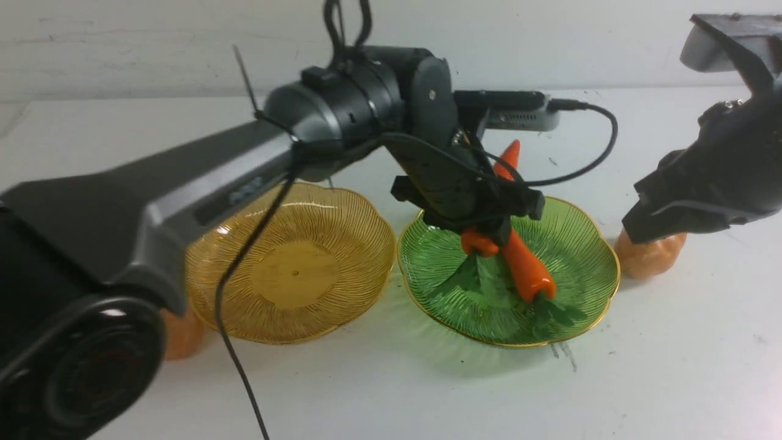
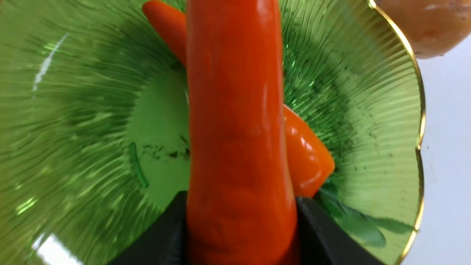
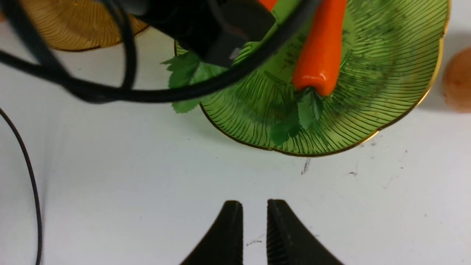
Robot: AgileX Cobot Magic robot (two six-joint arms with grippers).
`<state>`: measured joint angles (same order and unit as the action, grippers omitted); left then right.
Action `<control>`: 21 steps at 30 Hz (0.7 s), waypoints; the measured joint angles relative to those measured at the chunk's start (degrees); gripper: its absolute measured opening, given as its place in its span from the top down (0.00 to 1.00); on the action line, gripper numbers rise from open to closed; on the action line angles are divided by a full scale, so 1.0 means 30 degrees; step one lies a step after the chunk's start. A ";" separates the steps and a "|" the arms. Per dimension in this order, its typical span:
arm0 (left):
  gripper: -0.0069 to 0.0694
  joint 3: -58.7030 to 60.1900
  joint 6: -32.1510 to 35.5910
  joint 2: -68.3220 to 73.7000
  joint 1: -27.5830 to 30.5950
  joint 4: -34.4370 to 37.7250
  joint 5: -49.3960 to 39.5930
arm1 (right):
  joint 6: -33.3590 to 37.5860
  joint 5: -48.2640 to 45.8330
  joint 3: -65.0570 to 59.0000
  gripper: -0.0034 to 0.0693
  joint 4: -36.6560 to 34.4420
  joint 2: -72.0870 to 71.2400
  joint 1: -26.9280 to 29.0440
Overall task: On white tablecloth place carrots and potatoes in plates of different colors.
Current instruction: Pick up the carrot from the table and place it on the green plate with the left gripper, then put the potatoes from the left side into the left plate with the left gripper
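Left arm [image 1: 122,214] fills lower left of front view, reaching to centre. Left gripper [image 1: 482,238] clamped on held carrot [image 2: 235,110], poised over green plate [image 1: 580,256], leaves dangling toward plate. Second carrot [image 1: 528,272] lies in green plate, leafy end toward near rim. Amber plate [image 1: 342,214] left of centre. Left potato [image 1: 180,333] on white tablecloth [image 1: 672,366], lower left, just beside amber plate. Right potato [image 1: 650,256] at right, just beside green plate, partly hidden by right gripper [image 3: 254,228]. Right gripper fingers nearly together, slim gap showing cloth.
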<state>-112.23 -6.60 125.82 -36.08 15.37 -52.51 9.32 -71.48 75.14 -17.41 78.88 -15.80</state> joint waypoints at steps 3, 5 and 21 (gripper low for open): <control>0.49 -0.1379 -0.0018 0.1012 -0.0017 -0.0018 -0.0619 | -0.0012 -0.0015 0.0000 0.83 0.0252 0.0000 0.0000; 0.43 -0.2147 -0.0117 0.1557 -0.0017 -0.0212 -0.1245 | -0.0035 -0.0015 0.0000 0.83 0.0384 0.0000 0.0000; 0.66 -0.4493 -0.0755 -0.0380 0.0233 -0.5434 -0.6003 | -0.0302 -0.0057 0.0000 0.83 0.0448 0.0000 0.0000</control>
<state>-125.71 -8.86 124.68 -35.38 -0.93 -70.52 8.42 -71.65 75.14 -16.06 78.88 -15.80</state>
